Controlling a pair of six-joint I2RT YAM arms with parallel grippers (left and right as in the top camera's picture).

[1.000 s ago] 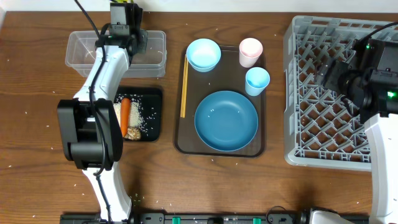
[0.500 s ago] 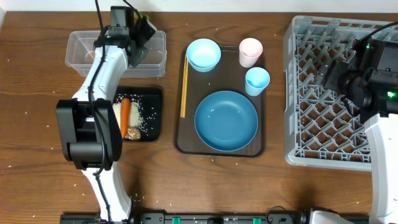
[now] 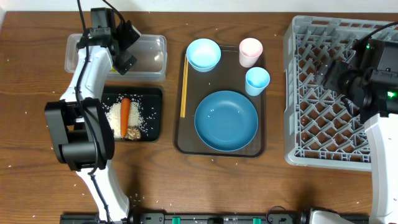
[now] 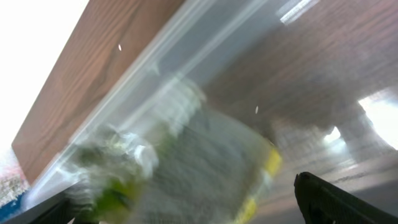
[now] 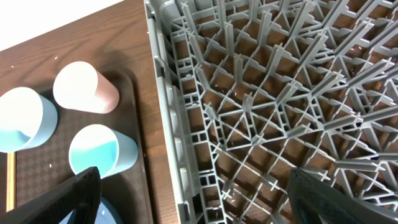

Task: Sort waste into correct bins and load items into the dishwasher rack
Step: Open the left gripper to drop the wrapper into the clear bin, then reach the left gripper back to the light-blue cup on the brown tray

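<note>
My left gripper (image 3: 124, 48) hangs open over the clear tub (image 3: 151, 55). In the left wrist view a blurred yellow-green wrapper (image 4: 186, 155) lies loose between the wide-apart fingers, inside the tub (image 4: 155, 56). The black tray (image 3: 153, 99) holds white rice (image 3: 114, 116), an orange stick (image 3: 125, 110) and a brown scrap (image 3: 132, 132). A large blue dish (image 3: 226, 120), a small bowl (image 3: 203, 54), a pink cup (image 3: 250, 51), a light-blue cup (image 3: 257, 81) and chopsticks (image 3: 184, 84) rest on the brown serving tray. My right gripper (image 5: 202, 208) stands open and empty over the grey rack's (image 3: 311, 149) left wall.
The brown serving tray (image 3: 186, 144) sits mid-table between the bins and the rack. Rice grains are scattered over the wooden table (image 3: 37, 155). The right wrist view shows the rack lattice (image 5: 280, 93), the pink cup (image 5: 84, 90) and the light-blue cup (image 5: 99, 152).
My left arm has swung left over the clear tub and its gripper has opened, letting the yellow-green wrapper go. The right arm has not moved.
</note>
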